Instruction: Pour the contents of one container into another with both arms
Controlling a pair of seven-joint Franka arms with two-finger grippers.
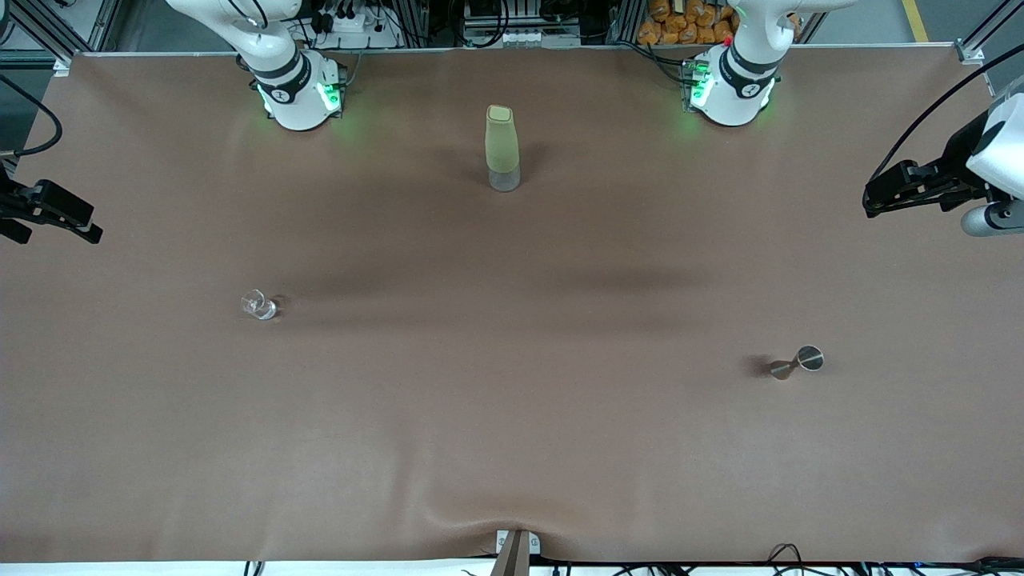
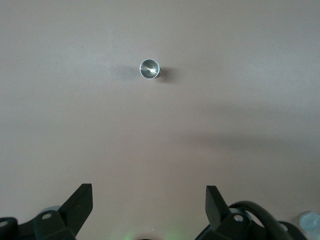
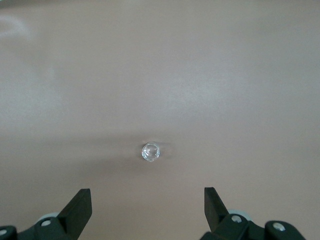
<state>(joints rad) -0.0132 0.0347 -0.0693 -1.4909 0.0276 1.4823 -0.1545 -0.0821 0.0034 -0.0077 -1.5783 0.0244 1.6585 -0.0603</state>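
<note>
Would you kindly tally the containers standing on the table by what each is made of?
Clear glass: 1, small glass cup
Metal: 1, jigger
Green-sleeved bottle: 1, tall bottle
Total: 3

A wide surface (image 1: 512,448) covered in a dull brown mat fills nearly the whole room as seen from the front. The mat lies mostly flat, with a soft ripple at the edge nearest the front camera, where a small bracket (image 1: 516,548) sits. Long, faint shadows stretch across the middle of it, and green light glows on the mat along its upper edge. Along that edge runs an aluminium frame (image 1: 448,50), with black cables (image 1: 480,24) and a power strip (image 1: 352,20) above it, and a heap of orange packets (image 1: 680,22). Grey floor with a yellow line (image 1: 914,20) shows at one upper corner.
</note>
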